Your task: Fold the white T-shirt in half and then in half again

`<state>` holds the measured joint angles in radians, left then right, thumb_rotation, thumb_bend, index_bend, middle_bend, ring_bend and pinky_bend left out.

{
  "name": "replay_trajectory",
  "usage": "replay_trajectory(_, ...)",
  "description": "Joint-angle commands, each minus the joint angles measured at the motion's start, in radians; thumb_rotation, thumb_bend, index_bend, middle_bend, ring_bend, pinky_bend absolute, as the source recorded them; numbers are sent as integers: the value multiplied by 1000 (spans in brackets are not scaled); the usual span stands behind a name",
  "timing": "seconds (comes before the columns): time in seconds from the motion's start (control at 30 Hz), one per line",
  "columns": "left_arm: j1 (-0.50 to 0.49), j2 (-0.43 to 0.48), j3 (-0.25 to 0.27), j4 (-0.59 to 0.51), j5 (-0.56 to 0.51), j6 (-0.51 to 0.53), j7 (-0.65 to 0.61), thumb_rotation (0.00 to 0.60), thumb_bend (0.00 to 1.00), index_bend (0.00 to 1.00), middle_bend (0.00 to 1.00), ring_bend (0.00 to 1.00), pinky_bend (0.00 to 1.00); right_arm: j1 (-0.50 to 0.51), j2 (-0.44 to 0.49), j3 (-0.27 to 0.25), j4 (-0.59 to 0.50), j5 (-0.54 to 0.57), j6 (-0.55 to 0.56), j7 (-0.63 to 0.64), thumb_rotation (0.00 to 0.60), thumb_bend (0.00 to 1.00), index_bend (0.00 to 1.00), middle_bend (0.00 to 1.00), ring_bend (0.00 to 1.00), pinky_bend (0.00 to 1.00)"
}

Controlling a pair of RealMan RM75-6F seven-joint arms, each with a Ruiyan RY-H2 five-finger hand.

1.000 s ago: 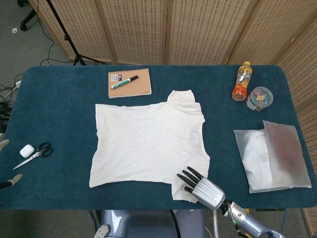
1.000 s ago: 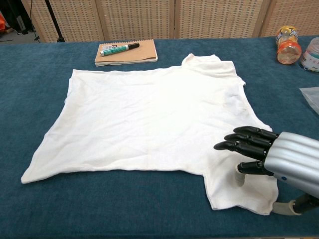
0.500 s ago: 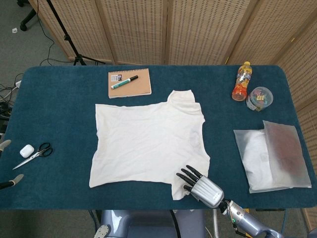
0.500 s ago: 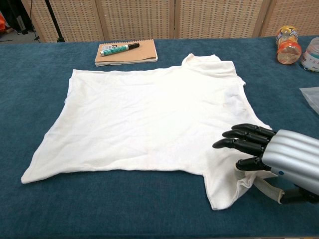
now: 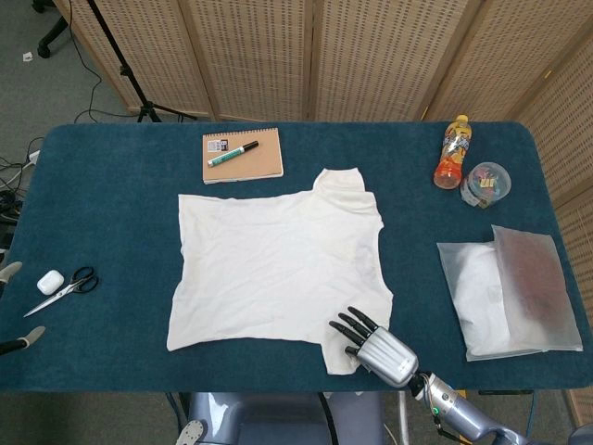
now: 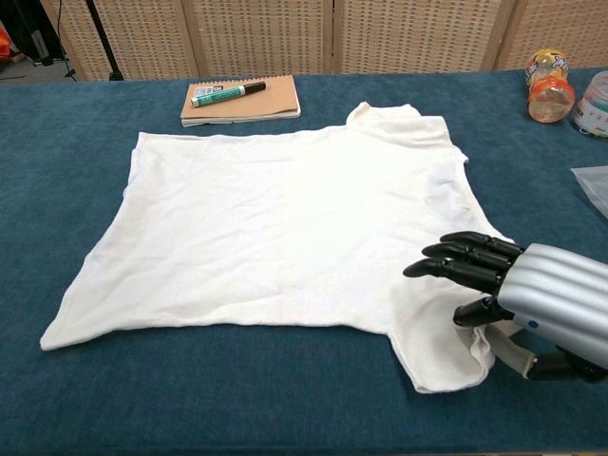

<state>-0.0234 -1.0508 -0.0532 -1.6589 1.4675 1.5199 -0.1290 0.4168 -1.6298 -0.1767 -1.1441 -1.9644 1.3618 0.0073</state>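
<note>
Pinching the sleeve (image 6: 446,361) of the white T-shirt (image 6: 285,218) at lower right, the right hand (image 6: 518,299) is gathering the cloth between thumb and fingers (image 6: 461,261).

My right hand (image 6: 518,304) has closed its thumb and dark fingers (image 6: 456,266) onto the near right sleeve of the white cotton T-shirt (image 6: 285,218). The sleeve's edge, flat on the table a second ago, is now gathered and curled up under my palm, its outline narrower.
</note>
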Motion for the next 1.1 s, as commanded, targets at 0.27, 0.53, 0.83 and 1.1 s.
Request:
replay_trajectory(0.27, -52, -110, 72, 146, 211, -16, 1, 600, 0, 329, 0, 0, 0, 2, 5, -1, -10, 12, 15, 16, 600, 543, 622, 115, 0, 31)
replay_trajectory(0.53, -139, -298, 120, 355, 331, -91, -52, 600, 13, 441, 0, 0, 0, 2, 15, 3, -29, 33, 10, 12, 600, 543, 628, 115, 0, 31)
replay_trajectory(0.83, -175, -469, 133, 485, 324, -123, -150, 600, 58, 505, 0, 0, 0, 2, 26, 11, -50, 65, -8, 10, 600, 557, 628, 115, 0, 31)
replay_trajectory(1.1, -196, -533, 137, 512, 306, -143, -158, 600, 71, 510, 0, 0, 0, 1, 28, 13, -55, 74, -11, 2, 600, 593, 628, 115, 0, 31)
